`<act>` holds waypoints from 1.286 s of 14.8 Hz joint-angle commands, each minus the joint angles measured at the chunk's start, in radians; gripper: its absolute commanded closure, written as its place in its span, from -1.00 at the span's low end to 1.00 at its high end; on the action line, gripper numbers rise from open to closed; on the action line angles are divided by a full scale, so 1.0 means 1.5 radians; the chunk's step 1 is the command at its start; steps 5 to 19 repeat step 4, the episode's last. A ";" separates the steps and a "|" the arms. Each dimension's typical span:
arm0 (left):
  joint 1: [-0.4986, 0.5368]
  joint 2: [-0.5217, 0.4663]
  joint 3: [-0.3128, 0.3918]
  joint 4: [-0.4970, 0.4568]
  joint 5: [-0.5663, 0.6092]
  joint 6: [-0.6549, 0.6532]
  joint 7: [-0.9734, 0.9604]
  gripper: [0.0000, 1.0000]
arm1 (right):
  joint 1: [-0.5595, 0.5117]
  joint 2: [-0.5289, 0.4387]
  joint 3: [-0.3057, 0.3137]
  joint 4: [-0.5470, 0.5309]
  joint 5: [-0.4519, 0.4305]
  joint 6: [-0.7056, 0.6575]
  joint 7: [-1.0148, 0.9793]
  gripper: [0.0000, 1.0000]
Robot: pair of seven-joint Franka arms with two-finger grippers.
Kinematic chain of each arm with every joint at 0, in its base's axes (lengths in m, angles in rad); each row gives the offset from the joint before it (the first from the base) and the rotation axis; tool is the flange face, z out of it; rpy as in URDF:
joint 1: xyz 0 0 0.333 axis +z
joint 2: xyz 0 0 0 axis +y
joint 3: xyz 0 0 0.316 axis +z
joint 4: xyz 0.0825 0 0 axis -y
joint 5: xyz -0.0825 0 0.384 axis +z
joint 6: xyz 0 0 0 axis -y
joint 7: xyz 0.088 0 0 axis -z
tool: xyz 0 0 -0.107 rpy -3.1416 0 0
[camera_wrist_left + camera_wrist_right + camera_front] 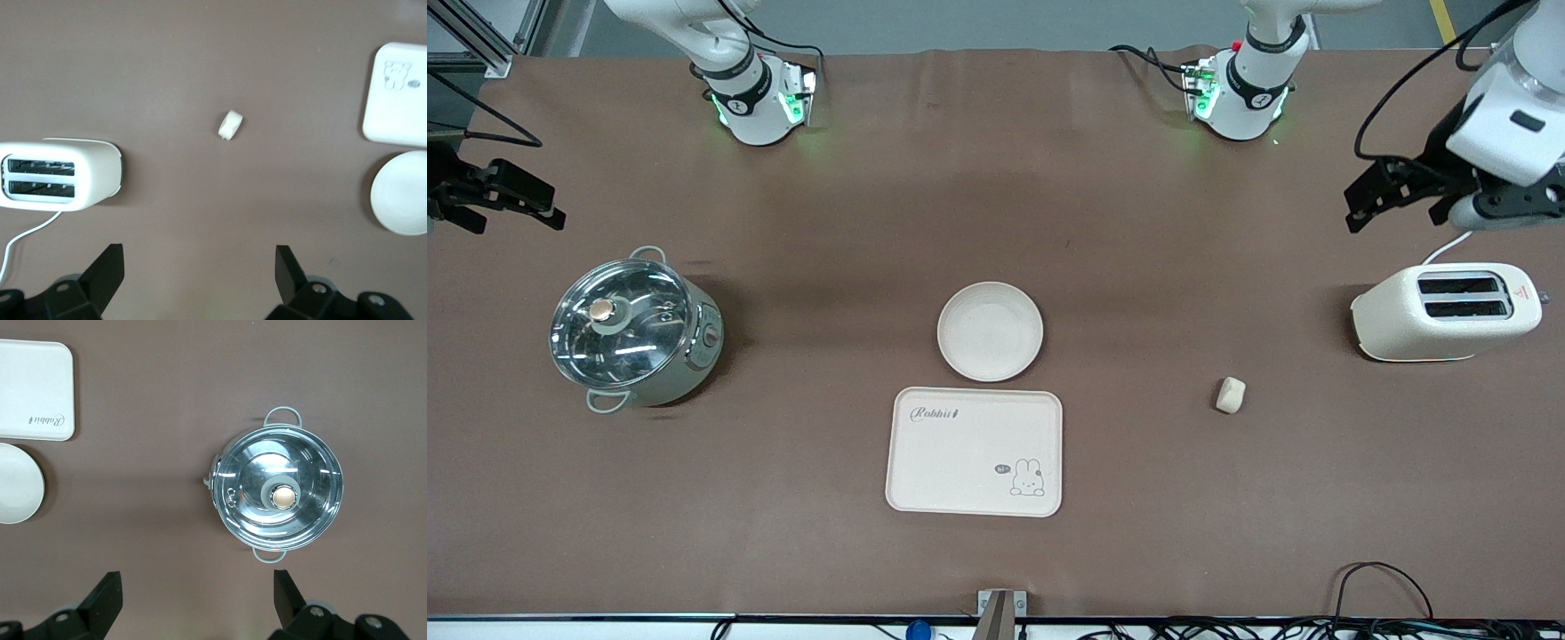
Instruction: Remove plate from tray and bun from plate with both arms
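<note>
Both hands up in the air, fingers spread wide, nothing held. Left hand [1392, 197] hangs over bare surface [1138, 222] at the left arm's end, just beside the toaster [1445, 311]. The toaster's white cord runs out toward this hand.

Right hand [503, 200] hangs over the right arm's end of the surface, near the lidded pot [636, 329] — glass lid, round knob on top.

Plate [990, 331] lies flat mid-surface, well apart from both hands, with its rim close to the edge of the rabbit tray [974, 451], which is nearer the front camera. Whether rim and tray touch, cannot tell.

Bun [1231, 395] lies alone on the surface between tray and toaster, closer to the left hand. Open surface between the left hand and the bun; the toaster stands off to one side.
</note>
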 commanded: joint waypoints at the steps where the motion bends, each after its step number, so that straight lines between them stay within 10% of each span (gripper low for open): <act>1: -0.006 -0.015 0.022 -0.050 -0.012 0.038 0.076 -1.00 | -0.009 -0.019 0.010 -0.016 -0.014 0.006 0.003 -1.00; 19: -0.003 0.027 0.021 0.020 -0.008 0.032 0.077 -1.00 | -0.010 -0.019 0.010 -0.014 -0.015 0.007 0.002 -1.00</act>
